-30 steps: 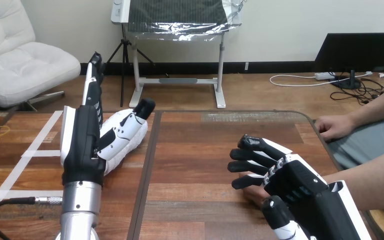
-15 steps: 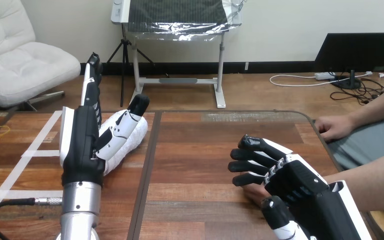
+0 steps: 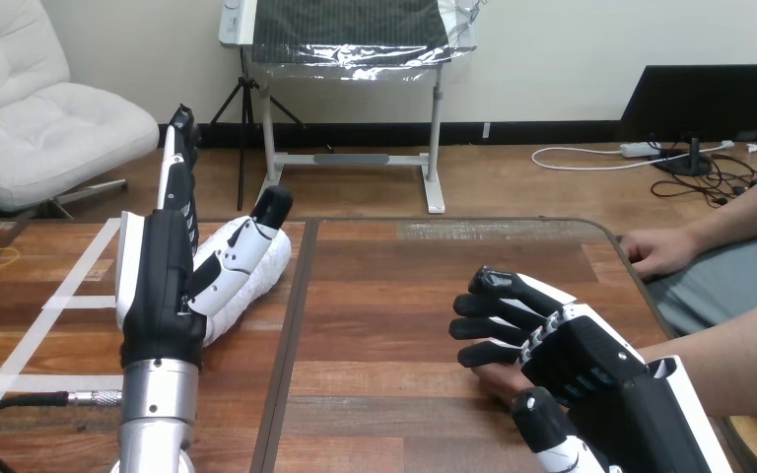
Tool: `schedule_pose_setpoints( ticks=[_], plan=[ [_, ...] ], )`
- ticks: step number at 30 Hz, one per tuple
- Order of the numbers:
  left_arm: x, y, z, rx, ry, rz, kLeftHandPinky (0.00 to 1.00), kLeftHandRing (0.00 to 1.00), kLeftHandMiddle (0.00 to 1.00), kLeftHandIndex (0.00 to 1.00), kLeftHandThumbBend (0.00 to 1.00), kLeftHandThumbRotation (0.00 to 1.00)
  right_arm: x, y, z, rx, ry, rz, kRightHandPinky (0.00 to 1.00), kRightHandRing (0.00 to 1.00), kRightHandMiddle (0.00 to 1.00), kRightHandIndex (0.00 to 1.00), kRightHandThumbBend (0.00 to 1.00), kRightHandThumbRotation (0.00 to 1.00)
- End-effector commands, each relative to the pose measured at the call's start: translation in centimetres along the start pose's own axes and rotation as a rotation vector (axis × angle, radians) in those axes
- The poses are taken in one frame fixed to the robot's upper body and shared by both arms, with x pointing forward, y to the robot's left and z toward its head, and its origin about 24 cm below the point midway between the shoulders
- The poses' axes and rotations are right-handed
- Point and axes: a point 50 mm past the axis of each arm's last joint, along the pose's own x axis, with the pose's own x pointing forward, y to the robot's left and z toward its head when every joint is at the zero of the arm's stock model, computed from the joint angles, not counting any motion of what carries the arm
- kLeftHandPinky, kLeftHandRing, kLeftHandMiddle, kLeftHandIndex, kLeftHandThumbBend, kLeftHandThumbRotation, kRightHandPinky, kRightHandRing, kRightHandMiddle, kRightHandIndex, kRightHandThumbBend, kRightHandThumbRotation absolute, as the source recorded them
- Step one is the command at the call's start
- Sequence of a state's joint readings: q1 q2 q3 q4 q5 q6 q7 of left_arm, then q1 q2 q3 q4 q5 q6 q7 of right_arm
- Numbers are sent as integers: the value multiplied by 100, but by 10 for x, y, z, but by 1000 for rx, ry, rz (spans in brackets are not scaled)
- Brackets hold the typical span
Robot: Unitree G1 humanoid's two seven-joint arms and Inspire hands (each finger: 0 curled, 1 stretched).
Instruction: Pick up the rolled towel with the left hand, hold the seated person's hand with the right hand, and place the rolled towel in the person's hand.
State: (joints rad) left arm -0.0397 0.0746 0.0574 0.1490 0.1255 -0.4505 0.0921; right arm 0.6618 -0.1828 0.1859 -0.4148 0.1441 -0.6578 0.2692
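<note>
The rolled towel [image 3: 278, 264] is lying on the left part of the bench [image 3: 394, 296], just beside the dark seam, and it is not leaving the wood yet. You are holding the left hand [image 3: 158, 291] open in the air above it. The fingers [image 3: 177, 163] are standing straight and pressed together, pointing away from the robot, while the thumb [image 3: 268, 209] is hovering over the top of the roll. Over the last second this thumb is drawing a little inward over the towel and the hand is shifting slightly left. I judge that you are still positioning the open hand, not lifting. The towel's long axis is running diagonally, with its far end pointing away and to the right. The right hand [image 3: 577, 350] is staying in place, with its fingers curled above the person's hand [image 3: 498, 379] and its thumb at the near side, so that step is not done yet.
</note>
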Motion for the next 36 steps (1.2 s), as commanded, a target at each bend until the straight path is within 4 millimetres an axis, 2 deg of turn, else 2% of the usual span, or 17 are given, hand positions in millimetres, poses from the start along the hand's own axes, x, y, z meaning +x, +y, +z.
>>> schedule_pose_setpoints(
  ticks=[1, 6, 7, 16, 30, 33, 36],
  plan=[
    [14, 1, 9, -10, -53, 6, 100, 100, 100, 100, 67, 41, 11, -1, 9, -4, -76, 7, 65, 73, 77, 79, 53, 57],
    [16, 2, 8, -14, -54, 8, 100, 100, 100, 100, 72, 32, 12, 0, 9, -3, -77, 7, 64, 73, 77, 79, 53, 57],
    [17, 2, 7, -13, -54, 9, 100, 100, 100, 100, 75, 28, 12, 0, 9, -3, -78, 7, 64, 73, 77, 79, 53, 57],
    [23, 3, 5, 15, -45, 12, 100, 100, 100, 100, 86, 15, 13, 0, 9, -5, -76, 7, 64, 73, 76, 78, 54, 56],
    [36, 6, 1, 121, -35, 14, 100, 100, 100, 100, 96, 4, 14, 0, 8, -10, -80, 11, 65, 73, 76, 78, 53, 55],
    [39, 7, 0, 142, -33, 13, 98, 99, 100, 100, 96, 2, 14, 0, 8, -8, -79, 12, 65, 73, 76, 78, 53, 55],
    [43, 8, -2, 165, -29, 10, 91, 96, 100, 100, 96, 1, 15, 0, 8, -6, -80, 12, 65, 73, 76, 78, 53, 55]
  ],
)
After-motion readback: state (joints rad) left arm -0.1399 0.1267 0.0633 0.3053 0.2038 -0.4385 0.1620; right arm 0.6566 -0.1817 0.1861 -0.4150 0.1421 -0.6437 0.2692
